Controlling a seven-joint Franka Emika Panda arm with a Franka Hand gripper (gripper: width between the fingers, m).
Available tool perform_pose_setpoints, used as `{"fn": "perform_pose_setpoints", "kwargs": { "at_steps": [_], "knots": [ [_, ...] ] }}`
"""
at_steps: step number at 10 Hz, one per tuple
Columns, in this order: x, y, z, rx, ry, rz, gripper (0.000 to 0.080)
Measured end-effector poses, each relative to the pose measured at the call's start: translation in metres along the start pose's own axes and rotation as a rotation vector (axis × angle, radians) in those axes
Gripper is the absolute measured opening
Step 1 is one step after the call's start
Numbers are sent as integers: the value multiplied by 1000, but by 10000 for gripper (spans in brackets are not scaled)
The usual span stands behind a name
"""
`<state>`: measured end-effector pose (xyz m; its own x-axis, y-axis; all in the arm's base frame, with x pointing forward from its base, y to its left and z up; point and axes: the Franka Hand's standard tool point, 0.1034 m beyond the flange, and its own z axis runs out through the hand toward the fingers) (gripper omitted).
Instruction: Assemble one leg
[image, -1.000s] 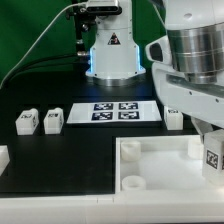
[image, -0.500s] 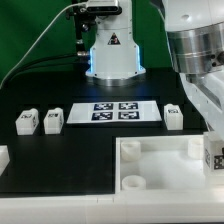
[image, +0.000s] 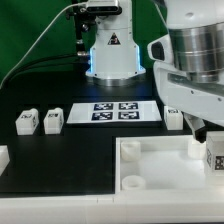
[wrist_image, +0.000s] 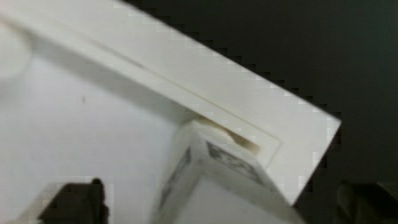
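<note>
One leg (image: 214, 152), a small white block with a black-and-white tag, stands in the corner of the large white tray-like part (image: 160, 168) at the exterior view's right edge. In the wrist view the same leg (wrist_image: 222, 175) sits at that tray's corner (wrist_image: 267, 100). My gripper (wrist_image: 219, 205) straddles it, with dark fingers (wrist_image: 75, 200) wide apart and a gap on each side of the leg. In the exterior view the gripper (image: 207, 135) is mostly hidden under the grey wrist. Two more legs (image: 26, 122) (image: 53, 120) stand at the left, and another (image: 174, 118) is right of the marker board.
The marker board (image: 117, 112) lies flat in the middle of the black table. The robot base (image: 112, 55) stands behind it. A white part (image: 3, 155) shows at the left edge. The tray has round corner sockets (image: 131, 183).
Half a second ago the wrist stood turned and shifted toward the exterior view's right. It has come back to its pose of a second ago. The leg in the tray corner has turned.
</note>
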<state>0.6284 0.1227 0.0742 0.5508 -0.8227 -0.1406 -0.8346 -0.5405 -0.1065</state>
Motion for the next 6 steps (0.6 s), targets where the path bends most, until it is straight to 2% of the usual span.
{"fn": "perform_pose_setpoints", "kwargs": {
  "at_steps": [3,4,5,6],
  "knots": [
    [1,1,1,4,-1,-196,649],
    [2,2,0,-5,2,-328,649],
    [3,2,-2,-47,18,-516,649],
    [3,0,-4,-63,31,-635,649]
  ]
}}
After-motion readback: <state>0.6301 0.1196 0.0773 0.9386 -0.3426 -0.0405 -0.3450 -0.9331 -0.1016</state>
